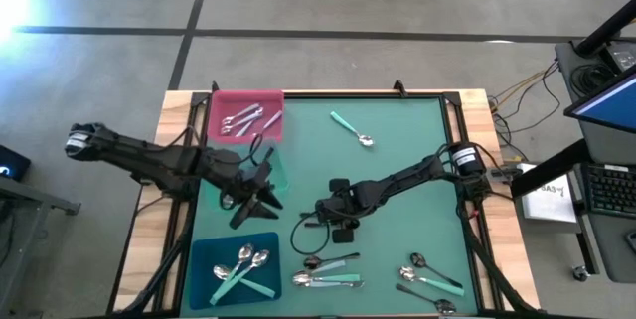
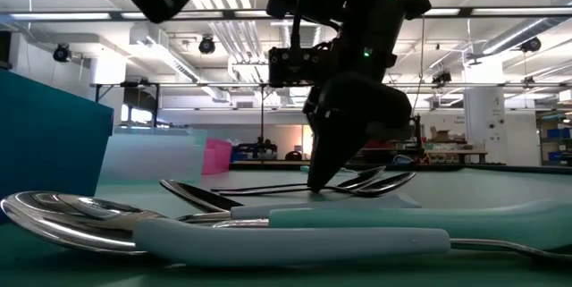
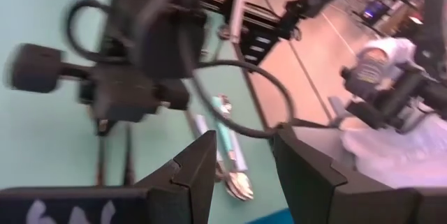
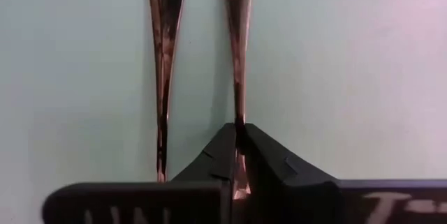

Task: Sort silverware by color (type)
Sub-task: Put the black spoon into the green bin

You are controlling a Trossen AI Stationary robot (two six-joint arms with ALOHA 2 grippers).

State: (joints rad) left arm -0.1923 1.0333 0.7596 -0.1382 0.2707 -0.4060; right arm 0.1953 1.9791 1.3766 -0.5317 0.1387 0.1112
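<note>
right gripper (image 4: 239, 155) is clamped on the thin handle of a dark spoon (image 4: 237, 56) mid-table, toward the near edge; a straight lift is advised so the neighbouring spoon (image 4: 164, 56) is not dragged. left gripper (image 3: 244, 165) is held part open and empty by the left edge.

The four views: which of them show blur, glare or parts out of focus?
High view: strong white glare in the upper left corner. Low view: the nearest spoon is soft, the right gripper behind it sharper. Left wrist view: the right arm is smeared by blur; the left gripper is crisp. Right wrist view: the two dark handles look sharp.
</note>
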